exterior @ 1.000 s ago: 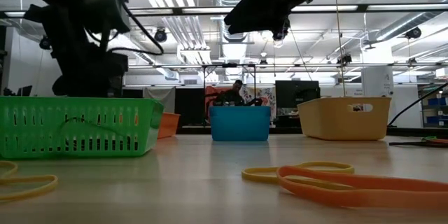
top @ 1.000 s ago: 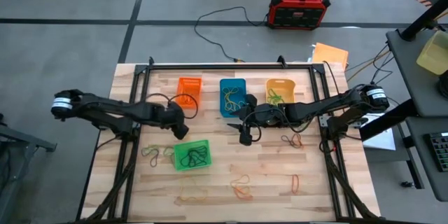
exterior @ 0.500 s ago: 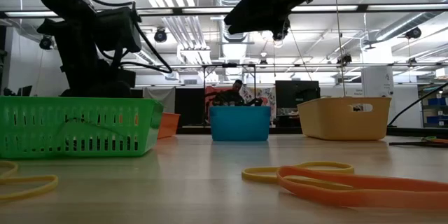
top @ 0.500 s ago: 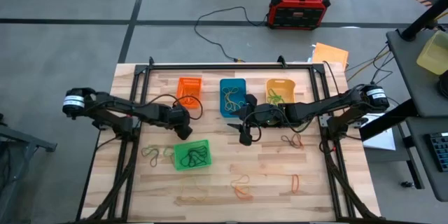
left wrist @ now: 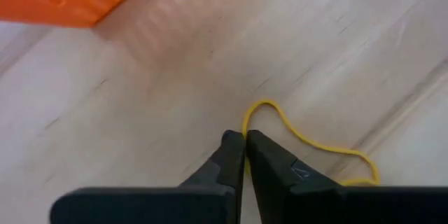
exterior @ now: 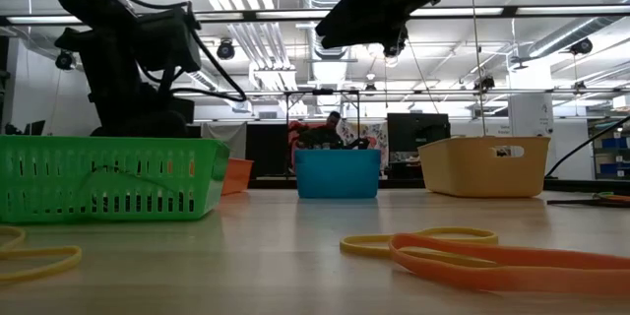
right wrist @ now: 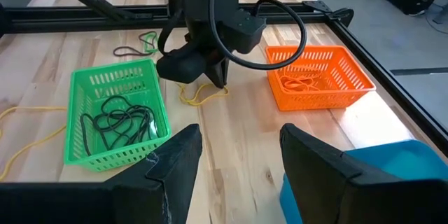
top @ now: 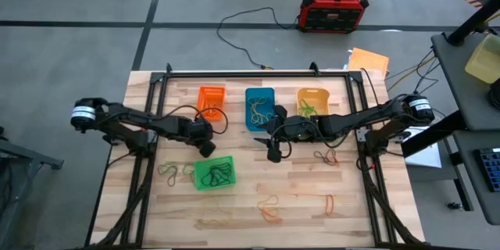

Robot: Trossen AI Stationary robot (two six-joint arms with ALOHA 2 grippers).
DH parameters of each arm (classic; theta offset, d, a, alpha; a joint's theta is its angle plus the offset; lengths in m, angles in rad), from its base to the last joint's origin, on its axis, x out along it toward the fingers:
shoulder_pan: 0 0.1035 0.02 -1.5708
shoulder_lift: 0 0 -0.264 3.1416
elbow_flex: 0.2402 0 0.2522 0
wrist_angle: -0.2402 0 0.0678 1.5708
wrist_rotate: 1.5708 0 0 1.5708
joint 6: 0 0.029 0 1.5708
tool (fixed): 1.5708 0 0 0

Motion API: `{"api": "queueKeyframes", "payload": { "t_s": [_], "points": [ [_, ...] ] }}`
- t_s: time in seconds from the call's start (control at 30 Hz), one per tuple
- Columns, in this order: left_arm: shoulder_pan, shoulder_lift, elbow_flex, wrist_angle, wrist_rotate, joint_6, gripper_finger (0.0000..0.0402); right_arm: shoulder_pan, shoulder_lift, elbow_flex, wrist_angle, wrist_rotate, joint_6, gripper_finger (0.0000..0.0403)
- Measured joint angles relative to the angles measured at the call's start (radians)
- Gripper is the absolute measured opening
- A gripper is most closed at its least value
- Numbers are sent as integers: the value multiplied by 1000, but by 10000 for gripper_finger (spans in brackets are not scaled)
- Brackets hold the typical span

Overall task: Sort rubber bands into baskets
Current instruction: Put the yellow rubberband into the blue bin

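My left gripper (left wrist: 244, 140) is down at the table between the orange basket (top: 211, 99) and the green basket (top: 214, 172), shut on a yellow rubber band (left wrist: 308, 143). The right wrist view shows the same gripper (right wrist: 215, 78) and band (right wrist: 199, 95). The blue basket (top: 259, 108) and yellow-orange basket (top: 312, 101) stand in the far row and hold bands. Dark bands lie in the green basket (right wrist: 115, 122). My right gripper (right wrist: 241, 155) hangs open above the table's middle, holding nothing. Loose bands (top: 269, 203) lie on the near half. My left gripper pinches the yellow band between its two fingertips, at one curved end of the loop (left wrist: 247, 121). The fingers come from above, slanting steeply down. The rest of the band (left wrist: 350, 157) lies slack on the table beside the fingertips.
More loose bands lie left of the green basket (top: 166, 170), near the right frame (top: 324, 156) and toward the near edge (top: 330, 201). A black frame (top: 258, 73) rims the table. A red-and-black box (top: 334, 8) with cables stands on the floor beyond.
My left gripper has sunk toward the table and shifted a little toward the table's right, beside the green basket. My right gripper has kept still.
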Motion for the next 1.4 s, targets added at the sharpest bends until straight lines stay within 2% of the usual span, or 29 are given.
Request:
{"api": "queueKeyframes", "payload": {
  "t_s": [0.2, 0.83, 0.93, 1.07, 1.27, 1.4],
  "points": [
    [-2, -71, -5, -30, -1, 45, 0, 0, 0, 0, -5, 0, 0, 189],
    [-14, -427, -1, -5, -12, 297, 0, 0, 17, 0, 13, 0, 0, 189],
    [-15, -475, -1, 23, -12, 337, 0, 0, 58, -1, 53, 0, 0, 189],
    [-19, -512, 0, 111, 2, 394, 0, 0, 133, -1, 193, -1, -24, 189],
    [-21, -518, 1, 234, 42, 438, 0, -9, 231, -1, 422, -5, -49, 191],
    [-21, -512, 1, 282, 42, 448, 0, -22, 257, 1, 462, -9, -28, 210]
  ]
}}
